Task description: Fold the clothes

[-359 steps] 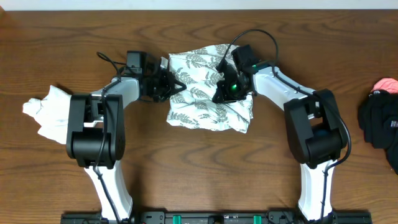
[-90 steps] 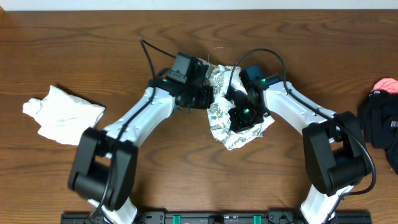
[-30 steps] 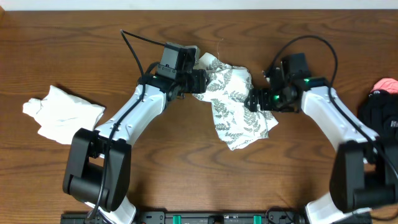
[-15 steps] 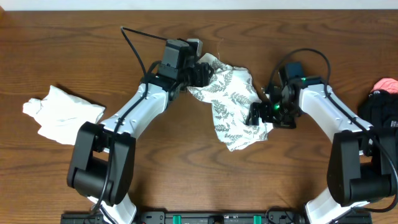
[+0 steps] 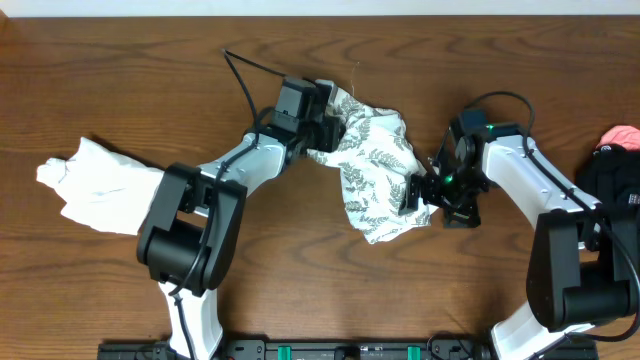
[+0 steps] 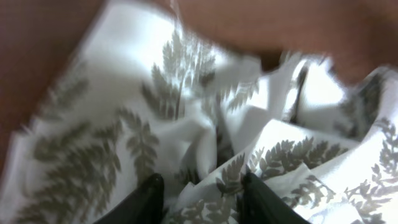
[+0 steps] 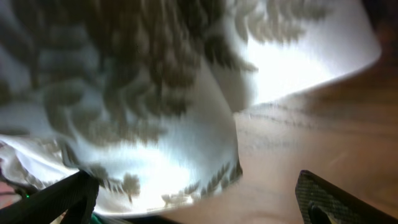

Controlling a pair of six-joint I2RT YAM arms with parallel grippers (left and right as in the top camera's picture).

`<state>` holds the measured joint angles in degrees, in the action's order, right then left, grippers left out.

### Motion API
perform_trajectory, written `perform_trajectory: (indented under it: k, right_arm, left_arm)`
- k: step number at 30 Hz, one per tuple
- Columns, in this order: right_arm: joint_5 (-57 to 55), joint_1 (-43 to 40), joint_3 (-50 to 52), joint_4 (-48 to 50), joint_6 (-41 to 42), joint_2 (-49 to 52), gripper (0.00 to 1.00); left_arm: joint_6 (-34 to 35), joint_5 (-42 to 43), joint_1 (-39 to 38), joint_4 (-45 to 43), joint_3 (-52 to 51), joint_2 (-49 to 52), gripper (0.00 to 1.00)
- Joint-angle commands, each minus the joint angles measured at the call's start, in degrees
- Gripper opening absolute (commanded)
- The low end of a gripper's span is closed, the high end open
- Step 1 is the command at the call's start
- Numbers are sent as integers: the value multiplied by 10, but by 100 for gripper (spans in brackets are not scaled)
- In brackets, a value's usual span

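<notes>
1. A cream garment (image 5: pixel 375 165) printed with fern leaves lies crumpled at the middle of the wooden table (image 5: pixel 100 60), between the two arms.
2. The left gripper (image 6: pixel 202 182) is at its upper left corner, a ridge of cloth between its fingers (image 6: pixel 149 199); whether they pinch it cannot be told.
3. The right gripper (image 7: pixel 196 180) meets the cloth's right edge, jaws spread wide.
4. A white garment (image 5: pixel 95 185) lies far left, a black garment (image 5: pixel 610 200) far right.
</notes>
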<state>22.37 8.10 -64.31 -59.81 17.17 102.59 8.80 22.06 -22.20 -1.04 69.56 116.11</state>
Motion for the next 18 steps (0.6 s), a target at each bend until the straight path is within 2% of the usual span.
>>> perform_trajectory:
  k: [1,4,11,14,18]
  right_arm:
    - [5,-6,2,31,51,-10,99]
    - [-10,-6,6,85,77,-9,99]
    - [-60,-6,15,193,83,-6,99]
    - [-82,-6,15,268,56,-2,99]
    - [-64,-6,15,392,-38,2,99]
  left_arm:
    - [-11,38,-5,34,8,1,33]
    - [-10,59,-5,105,8,-8,25]
    - [-10,61,-6,264,8,-64,20]
    - [-10,61,-13,323,8,-96,19]
    - [-11,60,-29,377,8,-125,18]
